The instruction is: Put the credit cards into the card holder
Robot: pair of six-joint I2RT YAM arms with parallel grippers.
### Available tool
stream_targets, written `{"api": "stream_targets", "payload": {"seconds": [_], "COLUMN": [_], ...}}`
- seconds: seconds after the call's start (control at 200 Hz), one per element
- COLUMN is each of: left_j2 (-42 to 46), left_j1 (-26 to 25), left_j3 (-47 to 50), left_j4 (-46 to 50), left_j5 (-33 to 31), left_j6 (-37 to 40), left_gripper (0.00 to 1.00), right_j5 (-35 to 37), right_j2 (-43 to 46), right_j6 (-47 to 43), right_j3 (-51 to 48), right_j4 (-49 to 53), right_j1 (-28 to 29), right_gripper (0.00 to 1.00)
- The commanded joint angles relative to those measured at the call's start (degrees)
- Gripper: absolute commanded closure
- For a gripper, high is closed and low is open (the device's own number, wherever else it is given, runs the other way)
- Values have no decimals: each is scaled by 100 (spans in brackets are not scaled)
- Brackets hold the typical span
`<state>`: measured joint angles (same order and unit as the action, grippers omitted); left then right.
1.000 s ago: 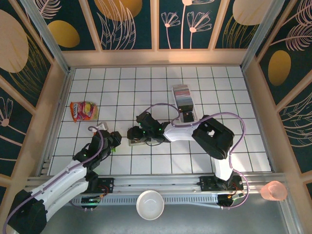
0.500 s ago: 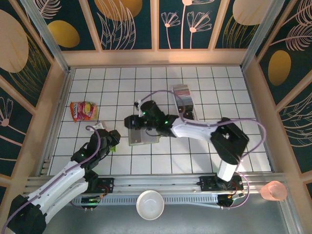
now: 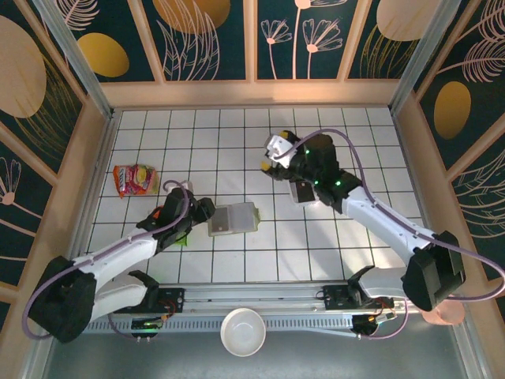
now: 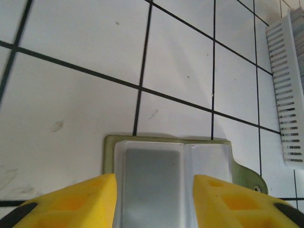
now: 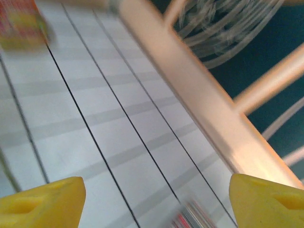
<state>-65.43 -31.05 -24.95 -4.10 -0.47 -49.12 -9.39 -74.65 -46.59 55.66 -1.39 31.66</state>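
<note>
- My left claw (image 4: 154,190) is about half open, with a yellow finger (image 4: 71,202) on either side of the near end of the small olive-green card holder (image 4: 204,156).
- The holder lies open, pale grey inside facing up, on the white tiled table (image 3: 197,142).
- My right claw (image 3: 274,160) hangs well apart from the holder, spread wide with nothing in it.
- The thin credit cards (image 5: 190,221) are a blurred pinkish row just below it.
</note>
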Motion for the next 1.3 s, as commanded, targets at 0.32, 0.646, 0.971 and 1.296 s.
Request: {"api": "stream_targets", "payload": {"seconds": [0.32, 0.646, 0.971, 1.296], "left_j2": [-443, -200, 91, 162], "left_j1": [231, 231, 231, 231], "left_j3": [137, 400, 596, 671], "left_j4": [-443, -434, -381, -399], "left_j5": [687, 803, 817, 891], "left_j6": [324, 211, 37, -13], "left_gripper": [39, 40, 43, 44], "right_j5": [1123, 1208, 1067, 1062], "right_j2": [-1642, -2159, -2345, -2512], "right_j6": [-4457, -5008, -5024, -4971], "right_j3": [21, -36, -62, -16], "right_j4": [1091, 106, -121, 0], "right_j1": [-928, -1084, -1044, -951], "right_gripper": [16, 21, 23, 25]}}
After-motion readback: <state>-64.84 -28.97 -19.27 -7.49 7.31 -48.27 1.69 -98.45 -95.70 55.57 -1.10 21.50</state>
